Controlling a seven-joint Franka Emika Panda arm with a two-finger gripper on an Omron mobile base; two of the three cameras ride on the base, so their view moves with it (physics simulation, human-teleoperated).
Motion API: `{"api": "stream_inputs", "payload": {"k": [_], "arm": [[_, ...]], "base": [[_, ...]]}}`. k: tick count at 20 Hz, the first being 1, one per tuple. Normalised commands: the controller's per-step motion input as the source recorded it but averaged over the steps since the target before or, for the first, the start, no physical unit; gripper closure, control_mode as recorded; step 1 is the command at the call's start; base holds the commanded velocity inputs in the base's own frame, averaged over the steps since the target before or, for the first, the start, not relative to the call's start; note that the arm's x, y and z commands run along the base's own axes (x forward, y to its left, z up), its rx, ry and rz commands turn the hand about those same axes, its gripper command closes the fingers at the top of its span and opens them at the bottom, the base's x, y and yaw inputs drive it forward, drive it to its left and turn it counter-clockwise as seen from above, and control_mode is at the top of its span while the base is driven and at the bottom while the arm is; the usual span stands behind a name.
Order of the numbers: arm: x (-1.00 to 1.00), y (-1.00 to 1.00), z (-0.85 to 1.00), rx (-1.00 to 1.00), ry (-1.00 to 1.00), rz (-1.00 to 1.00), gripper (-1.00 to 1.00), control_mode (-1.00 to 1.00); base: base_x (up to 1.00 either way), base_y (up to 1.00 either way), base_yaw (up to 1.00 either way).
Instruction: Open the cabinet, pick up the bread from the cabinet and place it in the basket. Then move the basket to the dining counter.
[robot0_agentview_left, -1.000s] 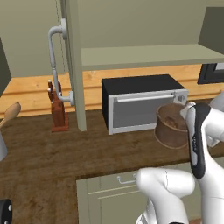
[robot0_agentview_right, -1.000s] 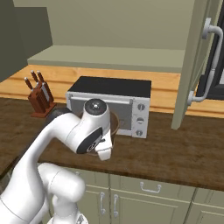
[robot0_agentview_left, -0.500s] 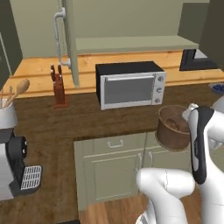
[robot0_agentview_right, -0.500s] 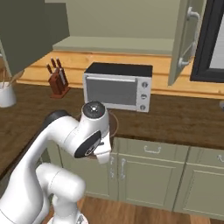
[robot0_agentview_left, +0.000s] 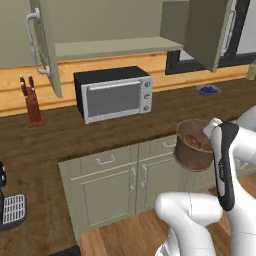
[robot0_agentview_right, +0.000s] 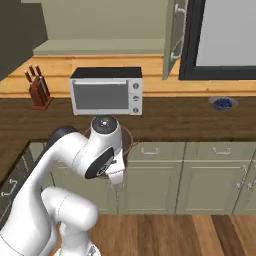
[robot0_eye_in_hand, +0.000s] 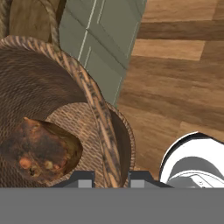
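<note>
Basket (robot0_agentview_left: 194, 146) held up off the counter, in front of the low cabinet doors (robot0_agentview_left: 122, 182), out past the counter edge above the wooden floor (robot0_eye_in_hand: 179, 70). Gripper (robot0_eye_in_hand: 112, 177) closed on the basket rim: one dark fingertip inside the wall, one outside, woven rim pinched between them. Bread (robot0_eye_in_hand: 37, 148) lying on the basket bottom, against the near wall.

Behind, on the dark wood-grain counter (robot0_agentview_left: 65, 135): toaster oven (robot0_agentview_left: 114, 93), boxy, black top, silver front with glass door and three knobs, well apart from the basket. Knife block (robot0_agentview_left: 32, 104) to its left, reddish brown, handles sticking up. Small blue dish (robot0_agentview_right: 223, 103) farther right on the counter. Wall cabinet (robot0_agentview_left: 115, 47) above with both doors swung open, olive grey-green, flat shelf bare at its front edge; curved grey handle (robot0_agentview_left: 34, 40) on the left door. White arm (robot0_agentview_right: 85, 150) curving across in front of the low doors, covering most of the basket in the right base view.

Basket round, tapering, brown wicker with a braided rim. Bread dark brown, lumpy, crusty, with lighter orange flecks. Low doors panelled, small grey handles. Floor in warm brown planks.
</note>
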Motion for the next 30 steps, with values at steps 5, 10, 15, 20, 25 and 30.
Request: {"api": "stream_inputs", "payload": {"k": [5,10,15,20,25,30], "arm": [[0.00,0.00,0.00,0.00,0.00,0.00,1.00,1.00],[0.00,0.00,0.00,0.00,0.00,0.00,1.00,1.00],[0.00,0.00,0.00,0.00,0.00,0.00,1.00,1.00],[0.00,0.00,0.00,0.00,0.00,0.00,1.00,1.00],[0.00,0.00,0.00,0.00,0.00,0.00,1.00,1.00],[0.00,0.00,0.00,0.00,0.00,0.00,1.00,1.00]], "base": [[0.20,0.00,-0.81],[0.19,0.00,-0.83],[0.55,0.00,-0.70],[0.61,0.00,-0.66],[0.64,-0.02,-0.65],[0.71,-0.12,-0.60]]}}
